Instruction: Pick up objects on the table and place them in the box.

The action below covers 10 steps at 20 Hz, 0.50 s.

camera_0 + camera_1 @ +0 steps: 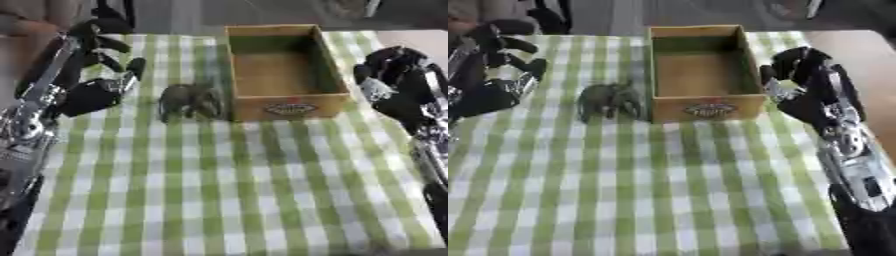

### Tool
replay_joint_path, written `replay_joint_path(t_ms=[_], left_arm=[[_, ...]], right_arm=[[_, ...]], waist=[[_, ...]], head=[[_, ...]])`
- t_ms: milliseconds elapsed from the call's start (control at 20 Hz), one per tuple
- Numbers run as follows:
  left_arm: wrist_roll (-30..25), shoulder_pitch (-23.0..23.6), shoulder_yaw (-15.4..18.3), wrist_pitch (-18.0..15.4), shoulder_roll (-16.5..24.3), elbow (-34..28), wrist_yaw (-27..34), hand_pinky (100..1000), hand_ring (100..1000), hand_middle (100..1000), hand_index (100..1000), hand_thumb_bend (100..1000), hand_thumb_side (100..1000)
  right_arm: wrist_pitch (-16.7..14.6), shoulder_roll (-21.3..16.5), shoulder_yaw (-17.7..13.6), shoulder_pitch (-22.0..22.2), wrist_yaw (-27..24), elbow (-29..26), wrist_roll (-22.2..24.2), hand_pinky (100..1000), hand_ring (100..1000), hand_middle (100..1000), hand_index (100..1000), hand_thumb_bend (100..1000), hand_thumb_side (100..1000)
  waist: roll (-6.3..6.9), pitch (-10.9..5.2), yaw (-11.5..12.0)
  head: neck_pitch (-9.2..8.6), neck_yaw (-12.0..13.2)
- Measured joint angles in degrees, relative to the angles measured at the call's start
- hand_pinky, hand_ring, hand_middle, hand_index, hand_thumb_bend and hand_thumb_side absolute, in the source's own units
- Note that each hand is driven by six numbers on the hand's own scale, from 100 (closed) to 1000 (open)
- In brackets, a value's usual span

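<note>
A small grey-green toy elephant (190,101) stands on the green-and-white checked cloth, just left of the wooden box (282,70). The box is open on top and looks empty; a label shows on its front wall. My left hand (98,75) hovers to the left of the elephant, a short gap away, with its fingers spread and relaxed and nothing in them. At the right of the box is my right hand (802,80), near the box's right wall, fingers loosely bent and holding nothing.
The checked cloth (227,190) covers the table down to the near edge. Bare table shows at the far right (846,42). Dark shapes lie beyond the far edge of the table.
</note>
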Motion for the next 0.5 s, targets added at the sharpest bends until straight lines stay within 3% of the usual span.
replay_joint_path(t_ms=[500], left_arm=[[-0.3, 0.0, -0.2, 0.0, 0.0, 0.5, -0.1, 581, 725, 809, 796, 288, 252]], right_arm=[[0.0, 0.0, 0.0, 0.0, -0.1, 0.0, 0.0, 586, 536, 517, 604, 285, 156]], waist=[[0.02, 0.00, 0.0]], head=[[0.00, 0.0]])
